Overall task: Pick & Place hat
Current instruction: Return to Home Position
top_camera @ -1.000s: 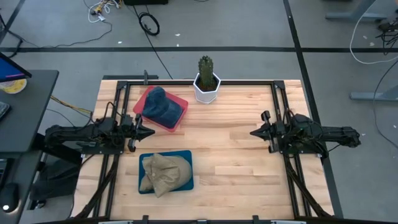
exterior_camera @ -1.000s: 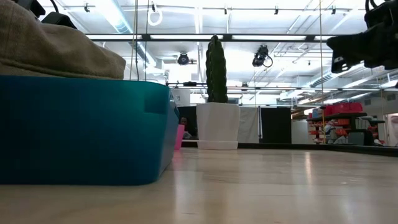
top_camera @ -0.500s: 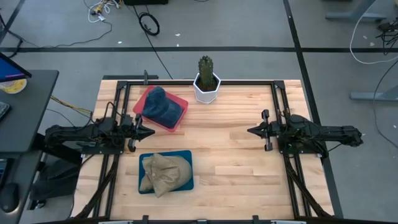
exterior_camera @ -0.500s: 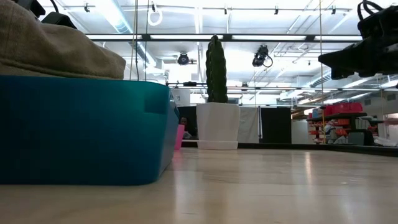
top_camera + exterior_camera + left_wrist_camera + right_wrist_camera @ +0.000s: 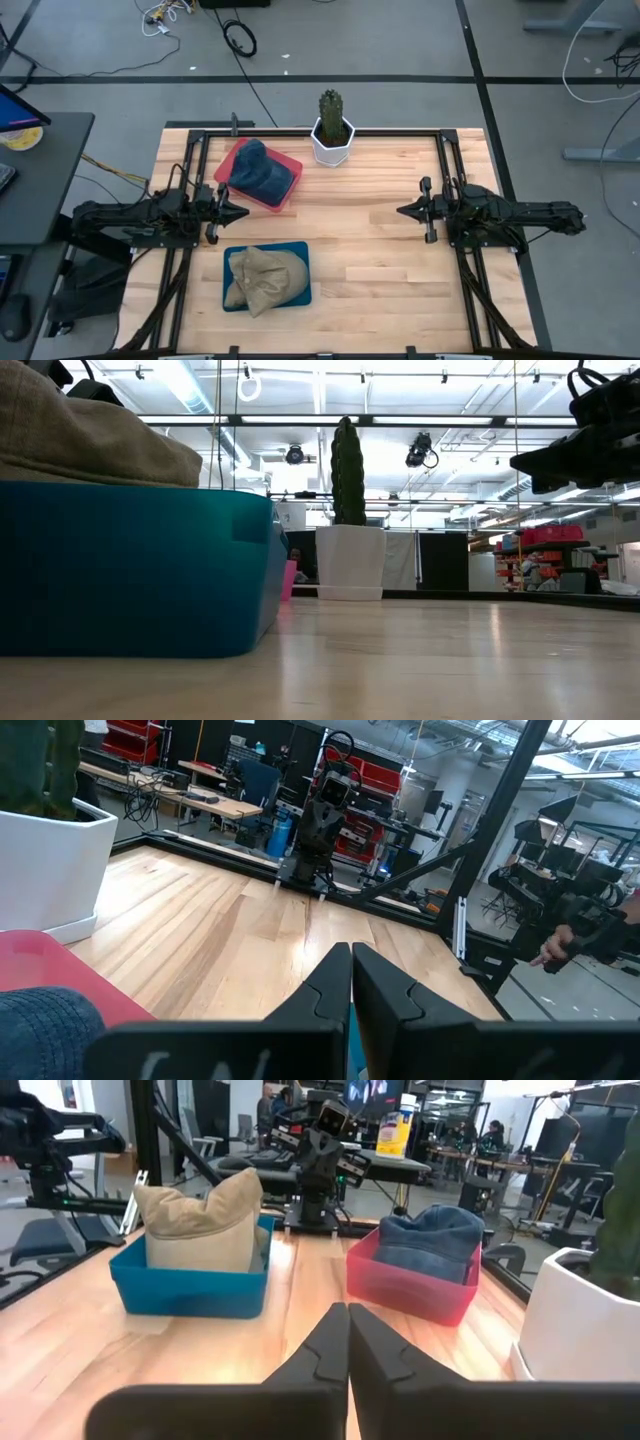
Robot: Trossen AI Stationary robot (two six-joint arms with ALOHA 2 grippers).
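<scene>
A tan hat (image 5: 266,277) lies in a blue tray (image 5: 300,293) near the table's front left; it also shows in the right wrist view (image 5: 197,1215) and the low view (image 5: 90,430). A dark blue hat (image 5: 259,170) lies in a red tray (image 5: 285,192) at the far left; it also shows in the right wrist view (image 5: 433,1233). My left gripper (image 5: 244,212) hovers shut between the two trays. My right gripper (image 5: 401,211) hovers shut over the table's right half, above the bare wood.
A white pot with a cactus (image 5: 332,130) stands at the far edge's middle. Black frame rails (image 5: 447,170) run along the table's sides. The bare wood (image 5: 370,260) between the trays and my right gripper is free. A person's hand (image 5: 555,945) shows beyond the table.
My right gripper has moved a little toward the table's left edge, staying shut and coming down a little.
</scene>
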